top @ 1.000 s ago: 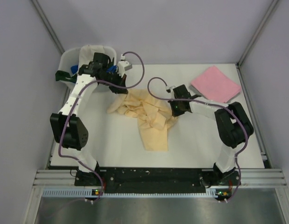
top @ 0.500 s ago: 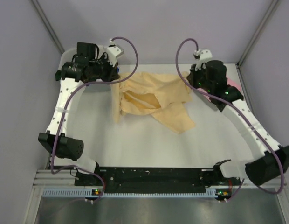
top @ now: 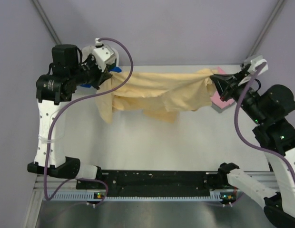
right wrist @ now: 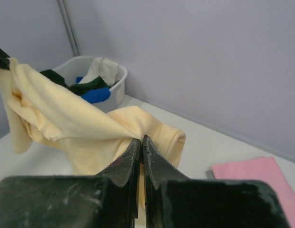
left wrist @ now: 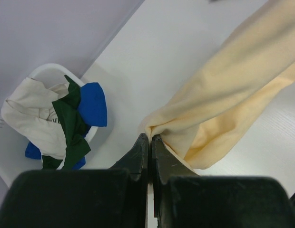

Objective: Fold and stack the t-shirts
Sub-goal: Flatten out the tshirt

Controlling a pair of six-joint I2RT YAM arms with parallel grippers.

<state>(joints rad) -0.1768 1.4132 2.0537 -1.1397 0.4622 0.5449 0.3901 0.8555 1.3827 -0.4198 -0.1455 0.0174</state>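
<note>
A pale peach-yellow t-shirt (top: 159, 92) hangs stretched in the air between my two grippers, above the back of the table. My left gripper (top: 108, 76) is shut on its left end; in the left wrist view the gripper (left wrist: 150, 137) pinches the cloth (left wrist: 223, 104). My right gripper (top: 215, 78) is shut on its right end, shown in the right wrist view (right wrist: 141, 139) with the shirt (right wrist: 66, 118) trailing left. A folded pink t-shirt (right wrist: 266, 178) lies at the back right, mostly hidden behind my right arm in the top view (top: 219, 100). Cream-white (left wrist: 31, 118), dark green (left wrist: 71, 126) and blue (left wrist: 93, 102) shirts lie in the tub.
A white plastic tub (left wrist: 4, 156) stands at the back left corner, also seen in the right wrist view (right wrist: 116, 88). Pale lavender-grey walls close in the table at the back and sides. The white table (top: 157, 142) lies below the hanging shirt.
Both grippers have risen and moved apart, lifting the peach-yellow shirt off the table and pulling it out into a wide band. The right arm has swung out to the right.
</note>
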